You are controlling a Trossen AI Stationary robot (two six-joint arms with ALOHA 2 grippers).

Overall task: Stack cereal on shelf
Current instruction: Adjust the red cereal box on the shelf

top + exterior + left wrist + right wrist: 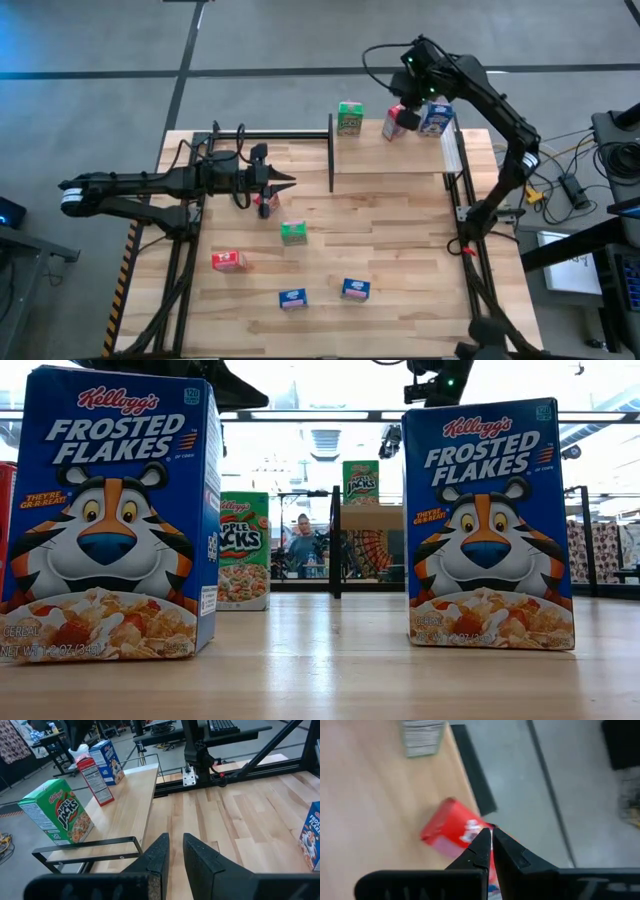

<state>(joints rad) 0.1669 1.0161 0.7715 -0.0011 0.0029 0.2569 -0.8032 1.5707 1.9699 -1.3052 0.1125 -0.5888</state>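
The shelf [390,155] is the light-wood panel at the table's far right. On it stand a green cereal box [350,118], a red one [397,124] and a blue one [436,118]. In the left wrist view the red box [95,780] is tilted between the green box [57,812] and the blue box [107,760]. My right gripper [405,105] hangs shut above the red box, pointing steeply down; its shut tips [491,837] show in front of the box [450,827]. My left gripper [288,182] waits level over the table's middle left, its fingers [176,840] a narrow gap apart with nothing between them. My right gripper comes at the red box from above with shut fingers, over the box's upper end [470,827] near the shelf's far edge. Nothing is between the fingers. Whether the tips touch the box I cannot tell.
Loose boxes lie on the tabletop: a green one [293,232], a red one [227,260], two blue ones [293,298] [355,289], and something red [265,205] below my left gripper. A black post [331,150] marks the shelf's left side. A person [303,545] is beyond the table.
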